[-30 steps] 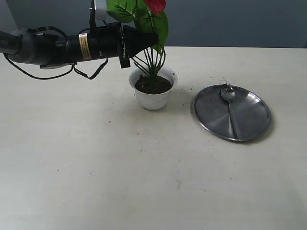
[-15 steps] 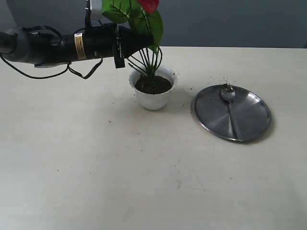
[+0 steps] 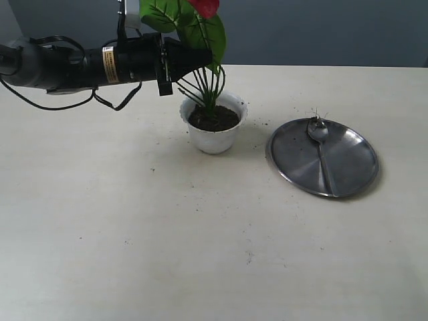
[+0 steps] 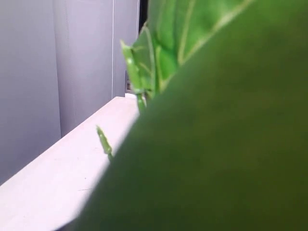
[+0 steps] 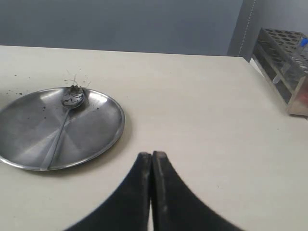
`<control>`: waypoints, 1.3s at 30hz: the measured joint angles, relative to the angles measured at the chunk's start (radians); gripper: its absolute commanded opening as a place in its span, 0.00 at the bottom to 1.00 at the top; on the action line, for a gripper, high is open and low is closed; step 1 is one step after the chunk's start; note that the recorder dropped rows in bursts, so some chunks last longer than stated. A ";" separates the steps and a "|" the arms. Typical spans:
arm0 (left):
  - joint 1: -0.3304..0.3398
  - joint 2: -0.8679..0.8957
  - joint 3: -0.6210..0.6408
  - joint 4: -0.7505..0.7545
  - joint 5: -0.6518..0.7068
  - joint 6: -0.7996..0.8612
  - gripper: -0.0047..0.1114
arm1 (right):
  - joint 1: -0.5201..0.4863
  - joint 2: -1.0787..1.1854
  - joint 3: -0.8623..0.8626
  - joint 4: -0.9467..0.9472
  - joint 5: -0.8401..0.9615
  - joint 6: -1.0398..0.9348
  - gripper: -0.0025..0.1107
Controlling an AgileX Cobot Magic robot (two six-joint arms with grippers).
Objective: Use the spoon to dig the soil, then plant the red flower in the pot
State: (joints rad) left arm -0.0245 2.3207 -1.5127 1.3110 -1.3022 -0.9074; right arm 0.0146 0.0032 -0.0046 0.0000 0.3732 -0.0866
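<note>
The red flower (image 3: 204, 7) stands over the white pot (image 3: 214, 139). Its thin green stems run down into the dark soil (image 3: 214, 119). My left gripper (image 3: 208, 57) reaches in from the left and is shut on the stems just under the broad leaves. In the left wrist view a green leaf (image 4: 216, 144) fills the picture and hides the jaws. The spoon (image 3: 319, 137) lies on the steel plate (image 3: 354, 167), its head (image 5: 72, 98) carrying crumbs of soil. My right gripper (image 5: 152, 155) hovers shut and empty near the plate (image 5: 96, 125), out of the exterior view.
Soil crumbs are scattered on the pale table (image 3: 200, 234) around the pot and plate. A metal rack (image 5: 284, 62) stands at the table's edge in the right wrist view. A grey wall runs behind the table.
My left arm and the flower have shifted slightly left and up over the pot, then held still. The spoon, plate and right gripper have not moved.
</note>
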 measured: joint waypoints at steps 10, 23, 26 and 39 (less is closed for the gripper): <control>0.000 -0.004 0.002 0.000 0.000 0.022 0.04 | 0.000 0.000 0.000 0.000 0.000 0.000 0.02; 0.007 -0.004 0.004 -0.008 0.000 0.026 0.04 | 0.000 0.000 0.000 0.000 0.000 0.000 0.02; 0.008 -0.004 0.006 -0.012 0.000 0.026 0.04 | 0.000 0.000 0.000 0.000 0.000 0.000 0.02; 0.013 0.018 0.020 0.035 0.044 0.029 0.22 | 0.000 0.000 0.000 0.000 0.000 0.000 0.02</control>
State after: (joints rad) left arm -0.0119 2.3389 -1.4932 1.3455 -1.2579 -0.8782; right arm 0.0146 0.0032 -0.0046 0.0000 0.3732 -0.0866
